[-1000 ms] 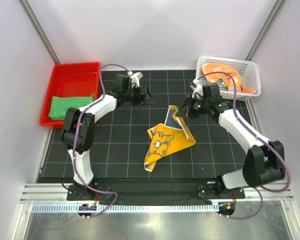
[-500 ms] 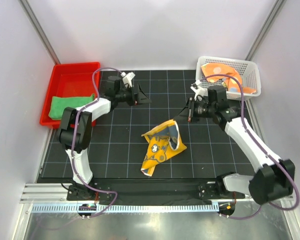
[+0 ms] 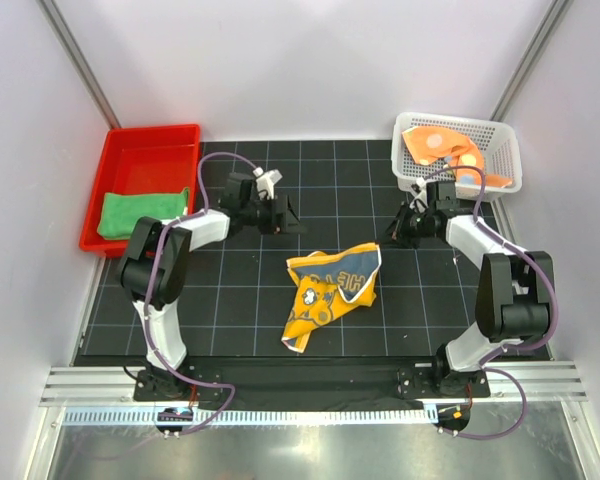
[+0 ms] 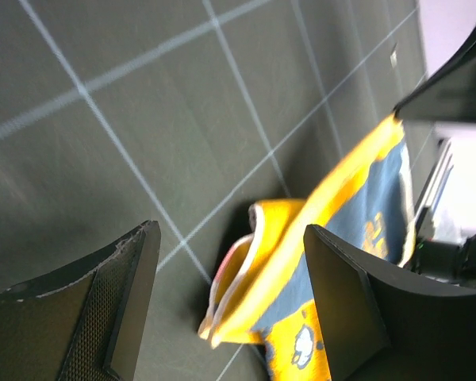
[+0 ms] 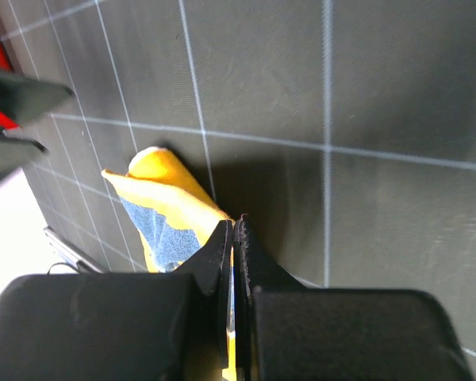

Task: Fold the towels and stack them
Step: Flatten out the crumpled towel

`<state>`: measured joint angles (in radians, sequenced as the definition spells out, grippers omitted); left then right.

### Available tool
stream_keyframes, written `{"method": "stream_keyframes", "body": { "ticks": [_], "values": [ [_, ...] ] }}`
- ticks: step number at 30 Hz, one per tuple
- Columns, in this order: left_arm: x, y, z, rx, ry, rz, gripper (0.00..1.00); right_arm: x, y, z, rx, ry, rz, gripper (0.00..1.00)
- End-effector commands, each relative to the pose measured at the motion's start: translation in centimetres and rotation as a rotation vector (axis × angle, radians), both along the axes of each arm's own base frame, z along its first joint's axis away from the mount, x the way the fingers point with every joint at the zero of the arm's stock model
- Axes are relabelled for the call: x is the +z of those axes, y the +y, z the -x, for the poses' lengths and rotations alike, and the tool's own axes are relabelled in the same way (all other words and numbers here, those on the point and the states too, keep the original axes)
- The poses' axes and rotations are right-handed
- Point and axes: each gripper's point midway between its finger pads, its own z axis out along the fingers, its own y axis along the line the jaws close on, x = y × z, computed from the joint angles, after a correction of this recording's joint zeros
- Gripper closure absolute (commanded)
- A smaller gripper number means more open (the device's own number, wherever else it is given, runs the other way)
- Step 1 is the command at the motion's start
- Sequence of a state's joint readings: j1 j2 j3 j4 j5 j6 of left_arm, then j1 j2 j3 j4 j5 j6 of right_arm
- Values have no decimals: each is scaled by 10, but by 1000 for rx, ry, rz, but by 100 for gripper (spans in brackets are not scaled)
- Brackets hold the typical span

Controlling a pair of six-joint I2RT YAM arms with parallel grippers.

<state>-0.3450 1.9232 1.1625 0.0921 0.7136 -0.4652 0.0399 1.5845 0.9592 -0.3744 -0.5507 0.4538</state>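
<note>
Yellow-orange towel [image 3: 330,290] lies crumpled and unfolded at centre of the black grid mat [image 3: 230,290], grey-blue print side partly up, one edge curled over. Left gripper [image 3: 283,214] sits low over the mat, up and left of the towel, jaws released wide and holding nothing; the left wrist view shows the towel's [image 4: 278,230] raised fold beyond the open fingers [image 4: 123,309]. Right gripper [image 3: 402,232] is at the towel's upper right corner, clenched tight; in the right wrist view the pads [image 5: 222,246] pinch that corner of the towel [image 5: 163,182] between them. Green towel [image 3: 140,213] lies in the red tray [image 3: 150,150], upper left. Polka-dot orange towel [image 3: 440,147] is bunched in the white mesh basket [image 3: 505,165], upper right.
</note>
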Motion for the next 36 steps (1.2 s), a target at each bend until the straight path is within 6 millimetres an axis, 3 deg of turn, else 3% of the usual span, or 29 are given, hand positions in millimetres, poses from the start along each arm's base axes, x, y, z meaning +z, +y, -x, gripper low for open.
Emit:
{"method": "stream_keyframes", "body": {
  "ticks": [1, 5, 8, 11, 19, 29, 32, 36],
  "values": [
    [0, 7, 9, -17, -50, -38, 23, 7, -6, -11, -9, -69, 16, 99],
    [-11, 9, 25, -31, -38, -52, 25, 4, -6, -12, -15, -56, 12, 99],
    [-18, 16, 24, 5, -65, -95, 25, 3, -6, -13, -14, -47, 8, 99],
    [-23, 11, 29, -17, -27, -84, 27, 5, -5, -13, -14, -50, 3, 99],
    [-39, 3, 63, -55, 22, -122, 35, 4, -6, -11, -20, -46, 7, 99],
    [-28, 4, 78, -53, -14, -148, 46, 9, -5, -11, -20, -48, 0, 99],
    [-28, 0, 77, -64, -3, -136, 57, 11, -5, -8, -19, -55, -2, 99],
    [-21, -3, 76, -60, -14, -130, 83, 12, -6, -5, -18, -53, 4, 99]
  ]
}}
